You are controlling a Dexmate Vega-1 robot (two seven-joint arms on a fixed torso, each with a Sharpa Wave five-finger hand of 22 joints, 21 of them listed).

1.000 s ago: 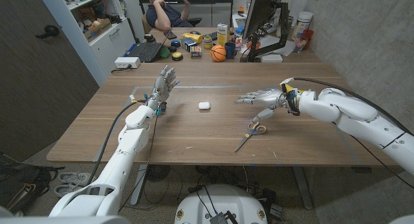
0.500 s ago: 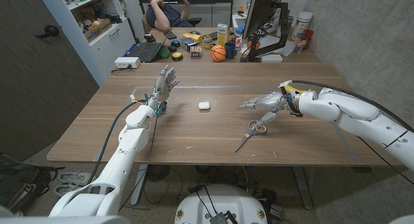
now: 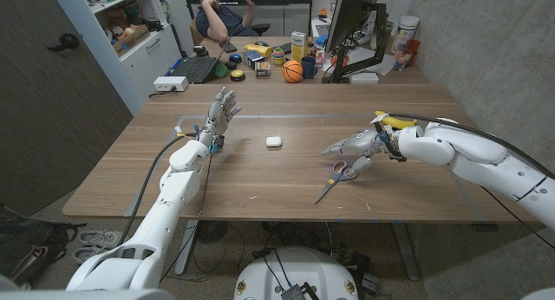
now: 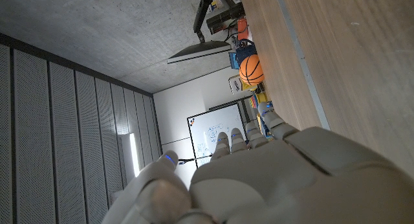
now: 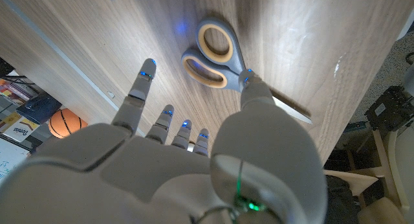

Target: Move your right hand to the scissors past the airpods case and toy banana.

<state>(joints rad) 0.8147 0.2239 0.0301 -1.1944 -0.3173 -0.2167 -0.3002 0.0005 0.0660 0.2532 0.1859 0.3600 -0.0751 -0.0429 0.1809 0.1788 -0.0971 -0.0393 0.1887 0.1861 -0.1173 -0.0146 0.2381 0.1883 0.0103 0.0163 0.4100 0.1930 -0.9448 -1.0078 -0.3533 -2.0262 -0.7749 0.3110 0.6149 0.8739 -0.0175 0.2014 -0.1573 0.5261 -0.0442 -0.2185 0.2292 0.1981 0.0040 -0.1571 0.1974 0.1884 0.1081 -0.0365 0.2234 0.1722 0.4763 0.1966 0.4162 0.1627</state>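
Note:
The scissors (image 3: 333,180), grey with tan-lined handles, lie on the wooden table (image 3: 260,183), blades pointing toward the near edge. My right hand (image 3: 354,148) hovers just over their handles with its fingers spread and nothing held. In the right wrist view the handles (image 5: 210,52) show just beyond my fingertips (image 5: 147,72), and the thumb crosses the spot where handles and blades meet. The white airpods case (image 3: 274,141) sits at mid-table, to the left of that hand. A yellow toy banana (image 3: 392,120) peeks out behind my right wrist. My left hand (image 3: 222,109) is raised, fingers apart, at the far left.
The far edge is crowded: an orange basketball (image 3: 293,71), a monitor (image 3: 349,22), a laptop (image 3: 194,68), cups and small boxes. A person (image 3: 222,14) sits behind them. A pale tape line (image 3: 260,117) runs across the table. A concrete wall stands on the right.
My right hand has moved toward the near edge and lowered, from beside the scissors' far end to right over their handles. The left arm, case and scissors stay put.

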